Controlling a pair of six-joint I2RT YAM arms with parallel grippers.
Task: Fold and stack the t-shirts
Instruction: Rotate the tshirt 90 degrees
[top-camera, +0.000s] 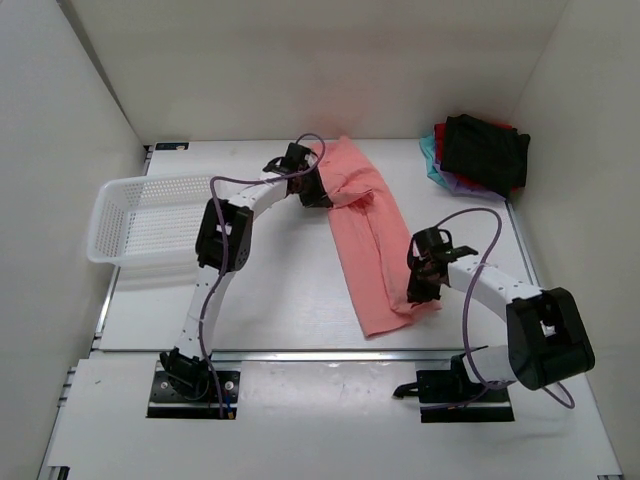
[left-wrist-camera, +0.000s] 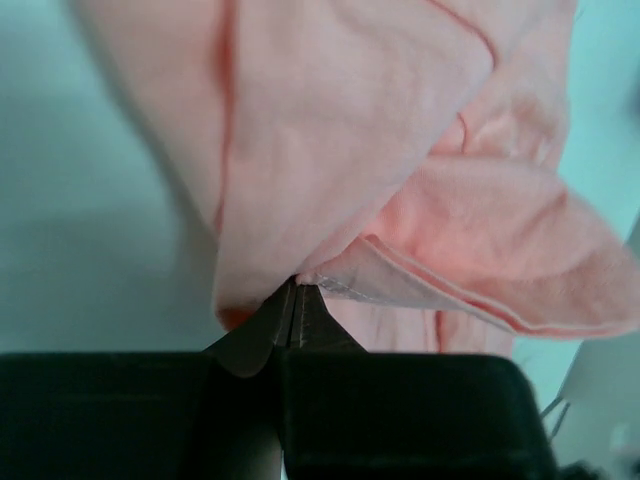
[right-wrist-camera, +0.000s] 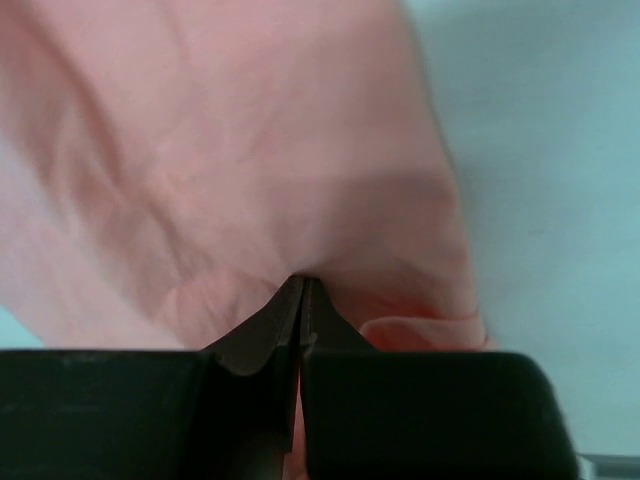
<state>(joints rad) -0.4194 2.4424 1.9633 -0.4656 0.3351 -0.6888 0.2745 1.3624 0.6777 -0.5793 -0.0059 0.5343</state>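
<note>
The salmon-pink t-shirt (top-camera: 365, 240) lies on the surface (top-camera: 280, 290) as a long, wrinkled strip. It runs from the middle of the far edge toward the near right part, folded lengthwise along itself.

The left end effector (top-camera: 314, 190) is at the far end of the strip, on its left side. In the left wrist view its fingers are pressed together with no gap, pinching a fold of pink cloth at the tips.

The right end effector (top-camera: 420, 288) is at the near end of the strip, on its right side. The right wrist view shows its fingers fully closed and gripping pink cloth that drapes away from the tips.

The folded t-shirts (top-camera: 482, 152) are stacked in the far right corner. The black one is on top, with red, teal and purple edges showing beneath.

A white mesh basket (top-camera: 140, 215) sits at the left edge, well apart from the pink shirt.
</note>
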